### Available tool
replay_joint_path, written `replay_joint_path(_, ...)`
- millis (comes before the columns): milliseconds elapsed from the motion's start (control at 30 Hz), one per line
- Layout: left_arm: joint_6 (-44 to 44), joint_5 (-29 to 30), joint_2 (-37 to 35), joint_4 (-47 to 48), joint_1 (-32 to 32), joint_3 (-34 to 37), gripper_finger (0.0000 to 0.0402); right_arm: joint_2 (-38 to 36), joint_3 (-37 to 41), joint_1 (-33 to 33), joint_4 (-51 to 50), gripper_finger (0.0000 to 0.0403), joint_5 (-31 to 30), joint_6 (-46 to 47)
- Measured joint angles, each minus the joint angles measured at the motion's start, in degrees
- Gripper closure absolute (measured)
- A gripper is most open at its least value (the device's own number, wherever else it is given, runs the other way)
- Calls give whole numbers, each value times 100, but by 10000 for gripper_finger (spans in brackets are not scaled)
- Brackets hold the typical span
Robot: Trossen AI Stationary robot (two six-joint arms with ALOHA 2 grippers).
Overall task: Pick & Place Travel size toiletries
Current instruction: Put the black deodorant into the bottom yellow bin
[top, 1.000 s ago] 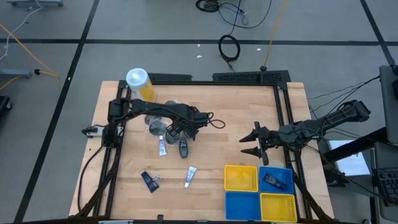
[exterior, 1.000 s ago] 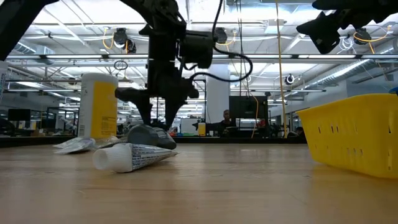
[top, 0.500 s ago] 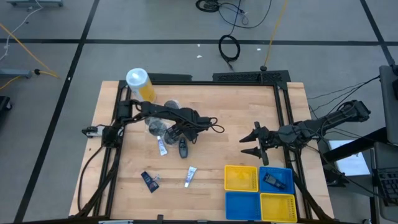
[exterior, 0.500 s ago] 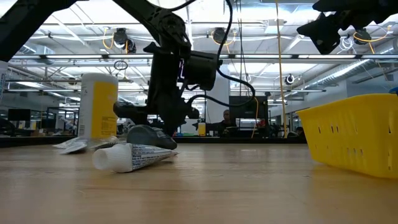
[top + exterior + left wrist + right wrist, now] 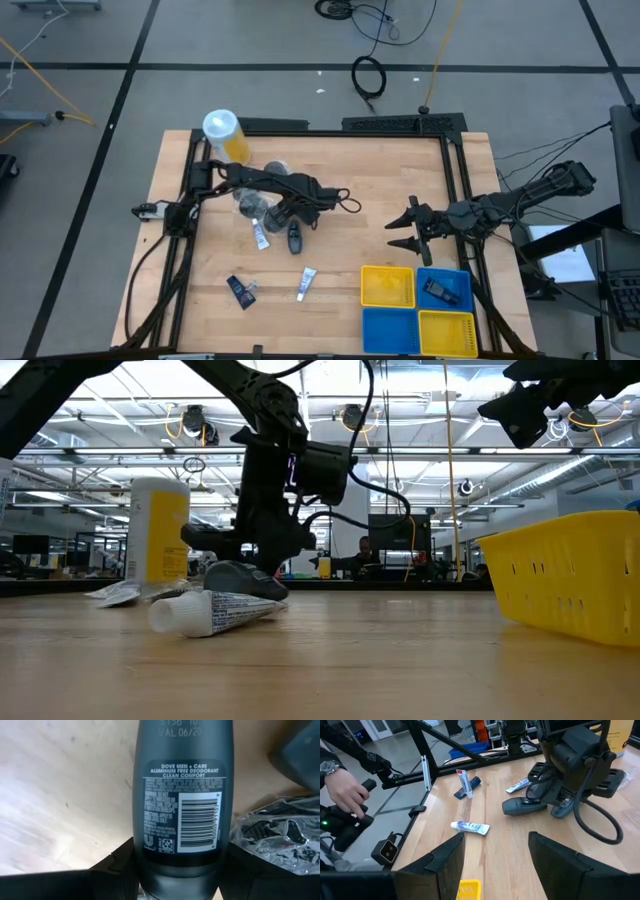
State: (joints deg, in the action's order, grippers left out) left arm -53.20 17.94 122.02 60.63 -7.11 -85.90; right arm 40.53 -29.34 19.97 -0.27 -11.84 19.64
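On the wooden table (image 5: 340, 250) (light planks) lie toiletries (image 5: 306, 284).

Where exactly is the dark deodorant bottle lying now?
In the high view the dark deodorant bottle lies flat on the table's left half, under the left hand, whose fingers straddle it, with a small white tube just to its left.

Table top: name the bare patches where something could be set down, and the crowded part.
Free: the table between the left gripper and right gripper, and the near-left corner beside the dark blue tube. Crowded: around the yellow canister and dark bottle; bins fill near-right.
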Motion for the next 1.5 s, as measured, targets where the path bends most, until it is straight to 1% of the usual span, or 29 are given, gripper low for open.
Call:
replay_joint_path(100, 204, -31, -145, -26, 12, 15, 214, 0, 0, 0, -2, 190, 0, -5)
replay_joint_path(267, 707, -49, -595, -117, 23, 10, 214, 0, 0, 0, 0, 190, -2, -94)
replay_joint_path(500, 2166, -707, -1476, -662, 36, 8, 214, 0, 0, 1, 0, 190, -2, -107)
replay_joint_path(633, 2729, -1056, -2001, -1171, 119, 8, 214, 0, 0, 2, 3, 190, -5, -107)
replay_joint_path(733, 2952, -1393, -2371, -1743, 197, 6, 214, 0, 0, 2, 4, 190, -20, -137)
replay_joint_path(900, 3631, -1938, -2754, -3063, 344, 6, 214, 2, 0, 0, 112, 190, -28, -352)
replay_joint_path(1000, 3885, -2237, -2769, -3775, 442, -5, 214, 2, 0, 2, 298, 190, -31, -613)
replay_joint_path(1133, 4050, -2605, -2685, -4368, 567, -3, 214, 2, 0, 2, 599, 190, -32, -926)
replay_joint_path(1233, 4087, -2609, -2628, -4495, 670, -1, 214, 0, 0, 1, 826, 190, -41, -1130)
replay_joint_path(1300, 4194, -2591, -2505, -4739, 740, -1, 214, 2, 0, 0, 972, 190, -50, -1284)
replay_joint_path(1367, 4346, -2585, -2453, -4746, 798, 3, 214, 32, 0, 1, 1134, 190, -63, -1408)
replay_joint_path(1433, 4452, -2559, -2299, -5064, 866, -5, 214, 86, -2, 2, 1281, 190, -205, -1523)
replay_joint_path(1500, 4486, -2546, -2174, -5099, 935, -1, 214, 191, 4, 0, 1437, 190, -373, -1651)
